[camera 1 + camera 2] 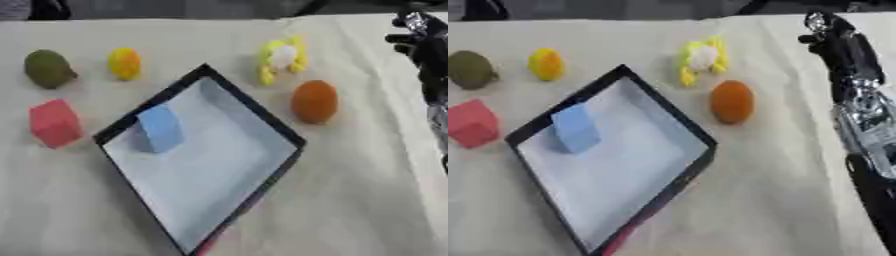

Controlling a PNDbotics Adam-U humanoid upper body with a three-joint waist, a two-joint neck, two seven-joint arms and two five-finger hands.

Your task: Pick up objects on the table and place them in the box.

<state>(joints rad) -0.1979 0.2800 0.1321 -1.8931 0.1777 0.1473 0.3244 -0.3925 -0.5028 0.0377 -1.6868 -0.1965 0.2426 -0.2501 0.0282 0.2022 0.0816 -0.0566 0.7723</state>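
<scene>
Soft, even light falls over the pale surface (367, 200), casting only faint shadows. Both views are blurred throughout. Glare glints on the silver arm (866, 117).

Right hand (837, 42) raised, far right

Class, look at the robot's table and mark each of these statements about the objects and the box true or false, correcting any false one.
1. The light blue block lies inside the dark-rimmed box. True.
2. The red cube is in the box. False: it sits on the table, left of the box.
3. The orange oval object lies right of the box. True.
4. The right hand holds the yellow and white toy. False: the hand is apart from it.
5. The dark green rounded object touches the small yellow object. False: they lie apart.
</scene>
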